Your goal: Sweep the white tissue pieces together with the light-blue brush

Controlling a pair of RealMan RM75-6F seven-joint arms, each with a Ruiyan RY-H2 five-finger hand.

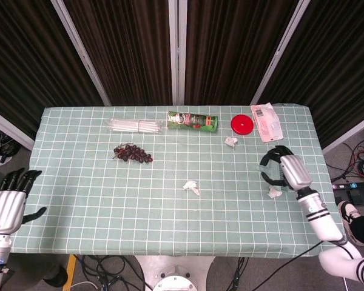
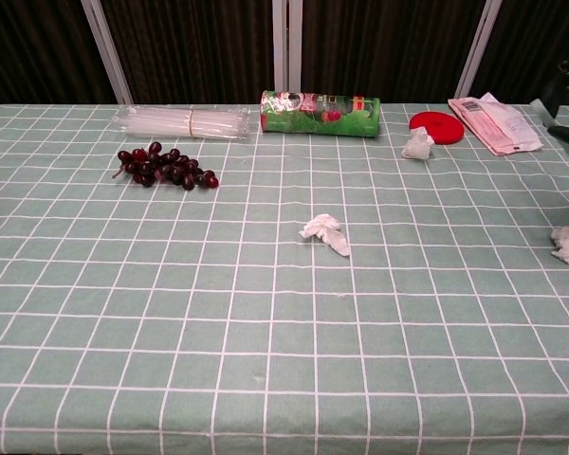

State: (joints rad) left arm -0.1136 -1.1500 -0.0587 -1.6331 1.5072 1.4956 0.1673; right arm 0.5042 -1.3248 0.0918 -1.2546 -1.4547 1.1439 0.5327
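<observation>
Nearest you, your left hand (image 1: 5,209) hangs off the front-left corner of the table (image 1: 109,200). Its fingers are spread and it holds nothing.

Over on the right side, the nearest tissue piece (image 1: 273,192) lies on the checked cloth just below your right hand (image 1: 286,173). The chest view picks the piece up near its right edge. That hand hovers over the right end of the table with its dark fingers (image 1: 269,165) curled in toward the palm. I can make out the light-blue brush at the right edge of the chest view. It's in the hand, so you've got hold of it.

The middle tissue piece (image 1: 192,187) sits near the centre of the table, well apart from the other two.

Further back on the left is a bunch of dark grapes (image 1: 132,153).

The far tissue piece (image 1: 231,142) lies just in front of the red lid (image 1: 242,124).

Along the back edge are a bundle of clear straws (image 1: 136,125), a green can (image 1: 192,120) on its side, and a packet (image 1: 266,122) in the right corner.
</observation>
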